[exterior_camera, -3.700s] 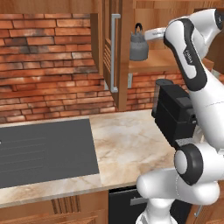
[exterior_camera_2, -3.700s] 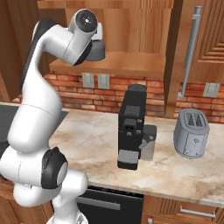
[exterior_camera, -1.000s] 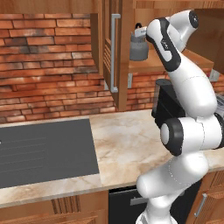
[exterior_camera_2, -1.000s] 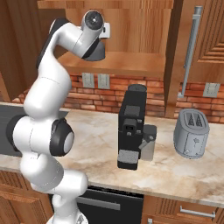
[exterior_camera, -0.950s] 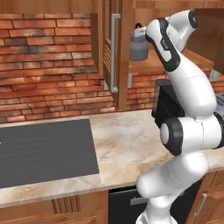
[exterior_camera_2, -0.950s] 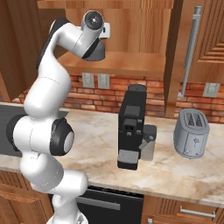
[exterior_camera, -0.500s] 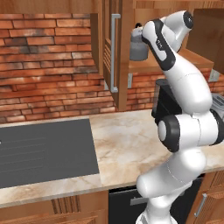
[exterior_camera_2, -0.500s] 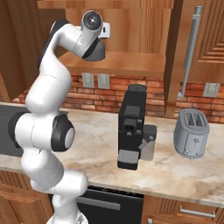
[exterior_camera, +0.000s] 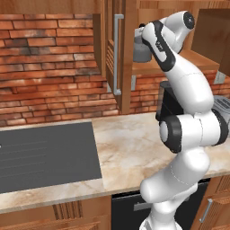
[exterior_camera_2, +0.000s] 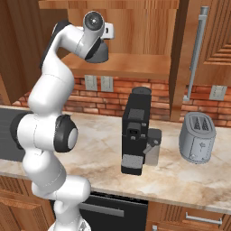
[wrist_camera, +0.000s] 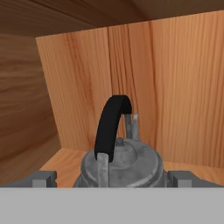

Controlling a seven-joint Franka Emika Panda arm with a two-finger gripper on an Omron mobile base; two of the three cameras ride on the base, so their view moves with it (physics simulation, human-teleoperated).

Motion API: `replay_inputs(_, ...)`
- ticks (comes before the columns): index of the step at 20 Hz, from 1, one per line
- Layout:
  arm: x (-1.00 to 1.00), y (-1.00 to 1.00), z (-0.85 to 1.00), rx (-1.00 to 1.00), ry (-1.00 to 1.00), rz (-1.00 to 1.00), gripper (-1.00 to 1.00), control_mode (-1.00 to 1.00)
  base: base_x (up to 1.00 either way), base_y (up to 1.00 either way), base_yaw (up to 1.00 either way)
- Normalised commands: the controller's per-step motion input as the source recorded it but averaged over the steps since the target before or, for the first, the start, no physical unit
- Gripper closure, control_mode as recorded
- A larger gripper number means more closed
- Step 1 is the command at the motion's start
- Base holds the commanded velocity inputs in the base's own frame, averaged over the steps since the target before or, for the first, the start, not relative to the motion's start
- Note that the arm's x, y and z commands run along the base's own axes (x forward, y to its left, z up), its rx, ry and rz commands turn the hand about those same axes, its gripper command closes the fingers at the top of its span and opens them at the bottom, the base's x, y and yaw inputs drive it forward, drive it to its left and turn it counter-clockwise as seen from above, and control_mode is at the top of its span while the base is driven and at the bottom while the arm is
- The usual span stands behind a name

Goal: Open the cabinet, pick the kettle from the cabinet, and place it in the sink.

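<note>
Cabinet shelf (wrist_camera: 65, 164) bears the kettle (wrist_camera: 122, 164) — marble counter (exterior_camera_2: 180, 173) carries coffee machine (exterior_camera_2: 137, 131), toaster (exterior_camera_2: 197, 137).

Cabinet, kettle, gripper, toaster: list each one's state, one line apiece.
Cabinet: doors open.
Kettle: upright on the cabinet shelf, lid on, not gripped.
Gripper: jaws open, one on either side of the kettle.
Toaster: upright on the counter, slots empty.
</note>
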Motion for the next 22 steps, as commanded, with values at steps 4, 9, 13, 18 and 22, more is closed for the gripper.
replay_inputs(4, 0.14, 0.00, 0.00, 0.00, 0.00, -0.01, -1.00, -1.00, 0.00, 0.00, 0.00)
replay_inputs(9, 0.13, 0.00, 0.00, 0.00, 0.00, -0.01, -1.00, -1.00, 0.00, 0.00, 0.00)
replay_inputs(13, 0.16, 0.00, 0.00, 0.00, 0.00, -0.01, -1.00, -1.00, 0.00, 0.00, 0.00)
replay_inputs(18, 0.13, 0.00, 0.00, 0.00, 0.00, 0.00, -1.00, -1.00, 0.00, 0.00, 0.00)
replay_inputs(22, 0.15, 0.01, 0.00, 0.00, -0.02, 0.00, -1.00, -1.00, 0.00, 0.00, 0.00)
